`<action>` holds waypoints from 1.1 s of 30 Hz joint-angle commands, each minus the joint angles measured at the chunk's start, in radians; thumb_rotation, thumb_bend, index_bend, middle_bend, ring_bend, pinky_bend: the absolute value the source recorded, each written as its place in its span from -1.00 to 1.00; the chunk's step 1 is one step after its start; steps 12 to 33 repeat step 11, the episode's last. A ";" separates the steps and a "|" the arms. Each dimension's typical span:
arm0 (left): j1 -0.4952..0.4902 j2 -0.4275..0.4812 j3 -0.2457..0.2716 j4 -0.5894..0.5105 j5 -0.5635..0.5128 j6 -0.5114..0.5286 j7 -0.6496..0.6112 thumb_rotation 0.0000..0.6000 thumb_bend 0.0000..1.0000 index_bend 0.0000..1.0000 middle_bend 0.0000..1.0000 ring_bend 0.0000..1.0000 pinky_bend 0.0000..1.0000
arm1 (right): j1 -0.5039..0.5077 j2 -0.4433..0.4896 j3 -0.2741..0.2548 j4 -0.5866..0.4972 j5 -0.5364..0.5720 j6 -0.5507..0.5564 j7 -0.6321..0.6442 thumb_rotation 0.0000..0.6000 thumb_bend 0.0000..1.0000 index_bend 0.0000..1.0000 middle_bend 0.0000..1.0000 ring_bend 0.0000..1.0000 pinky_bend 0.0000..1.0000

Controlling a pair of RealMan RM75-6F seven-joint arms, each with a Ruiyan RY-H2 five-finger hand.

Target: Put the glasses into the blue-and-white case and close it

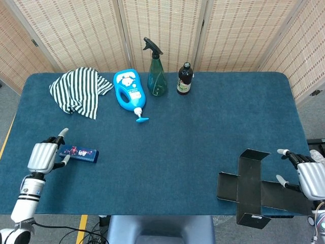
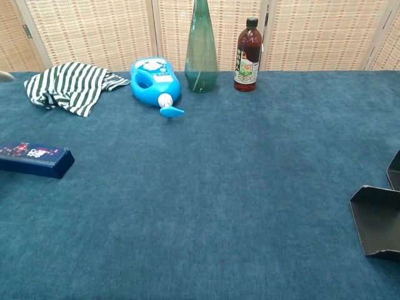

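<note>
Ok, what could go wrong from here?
No glasses show in either view, so the task may stall. The left hand, fingers spread, hovers near the dark blue box; a bump could shove it. The right hand is by the flat black carton overhanging the front of the table; it could slip off.

We are holding our left hand (image 1: 42,155) raised over the near left of the table, palm down, fingers apart and gripping nothing, with its forearm running back toward the near edge. Our right hand (image 1: 309,176) is sitting at the near right edge, fingers spread toward the left and likewise holding nothing.
</note>
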 commanded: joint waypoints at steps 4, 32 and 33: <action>0.116 0.058 0.028 -0.086 0.043 0.135 -0.011 1.00 -0.29 -0.79 -0.20 -0.38 -0.06 | 0.017 0.001 -0.008 0.003 -0.014 -0.018 0.026 1.00 -0.54 -0.54 -0.29 -0.33 -0.22; 0.219 0.078 0.072 -0.149 0.103 0.267 0.008 1.00 -0.29 -0.79 -0.19 -0.37 -0.06 | 0.026 -0.013 -0.006 -0.001 -0.034 -0.004 0.024 1.00 -0.54 -0.54 -0.29 -0.33 -0.22; 0.219 0.078 0.072 -0.149 0.103 0.267 0.008 1.00 -0.29 -0.79 -0.19 -0.37 -0.06 | 0.026 -0.013 -0.006 -0.001 -0.034 -0.004 0.024 1.00 -0.54 -0.54 -0.29 -0.33 -0.22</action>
